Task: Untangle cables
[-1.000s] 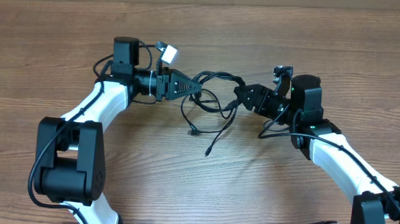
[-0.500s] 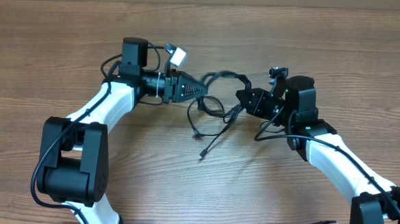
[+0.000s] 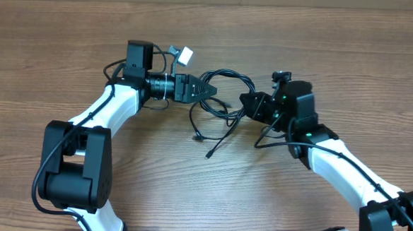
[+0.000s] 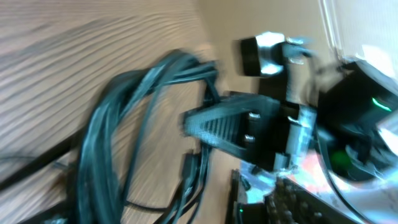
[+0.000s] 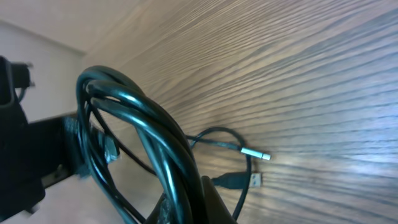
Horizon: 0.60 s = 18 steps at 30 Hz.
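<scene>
Right gripper (image 3: pixel 245 102): clenched on the cables (image 3: pixel 226 73), several strands pinched together at its tip. From there the bundle loops away to the left and the far side, over the desk (image 3: pixel 323 51).

Left gripper (image 3: pixel 209 92): its tip is at the loop's left edge, close against the strands. Released or clamped, I cannot tell; its wrist view is too blurred.

Two loose ends hang toward the near side above the wood. A silver-tipped plug (image 5: pixel 254 153) hangs above the desk, with a second plug just beside it.

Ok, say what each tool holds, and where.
Right tool grips the cables at the bundle's right end. Left tool: beside the loop, hold cannot be told.
</scene>
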Tool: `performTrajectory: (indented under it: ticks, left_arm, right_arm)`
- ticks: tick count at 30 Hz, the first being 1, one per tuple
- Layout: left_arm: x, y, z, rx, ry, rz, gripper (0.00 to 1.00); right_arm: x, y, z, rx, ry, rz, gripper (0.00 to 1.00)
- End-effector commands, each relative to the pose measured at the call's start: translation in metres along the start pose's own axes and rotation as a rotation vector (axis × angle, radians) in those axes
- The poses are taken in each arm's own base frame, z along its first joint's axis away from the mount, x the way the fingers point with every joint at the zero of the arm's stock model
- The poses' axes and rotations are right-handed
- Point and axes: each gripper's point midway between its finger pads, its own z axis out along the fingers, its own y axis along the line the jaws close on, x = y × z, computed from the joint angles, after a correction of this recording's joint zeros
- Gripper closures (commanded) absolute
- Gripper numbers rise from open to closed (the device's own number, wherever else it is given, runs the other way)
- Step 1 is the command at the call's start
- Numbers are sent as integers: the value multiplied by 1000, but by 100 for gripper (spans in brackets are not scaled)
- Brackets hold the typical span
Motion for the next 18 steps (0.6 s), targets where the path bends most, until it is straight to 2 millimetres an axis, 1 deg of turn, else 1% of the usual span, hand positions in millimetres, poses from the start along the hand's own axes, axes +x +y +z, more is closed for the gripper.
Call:
performTrajectory:
  ticks: [1,2,3,5,6,8,11,13,16,17,18]
  left_arm:
    - [-3,56,-11,-341,-74,-174,29]
    - [1,77,-20,-469,-99,-241,32]
    - [4,93,-29,-579,-122,-294,34]
    - [7,110,-42,-696,-150,-328,34]
    - [7,112,-43,-709,-153,-328,35]
    - [8,108,-40,-682,-146,-331,37]
    - [5,85,-24,-522,-113,-317,39]
    - [4,65,-12,-403,-84,-296,40]
    - [5,53,0,-350,-66,-301,42]
    - [7,51,5,-345,-62,-327,48]
    - [9,49,8,-341,-58,-352,56]
  right_arm:
    - [-17,-13,0,141,-141,-23,96]
    - [-19,-15,0,167,-163,-31,96]
    - [-20,-16,0,192,-184,-38,96]
    - [-23,-19,-2,228,-214,-60,96]
    - [-25,-21,-3,246,-229,-65,96]
    - [-27,-20,-3,251,-239,-89,96]
    - [-28,-10,-1,217,-240,-140,96]
    - [-25,2,1,166,-226,-162,96]
    - [-20,21,5,72,-196,-181,96]
    - [-18,29,5,34,-187,-205,96]
    - [-17,33,6,21,-187,-220,96]
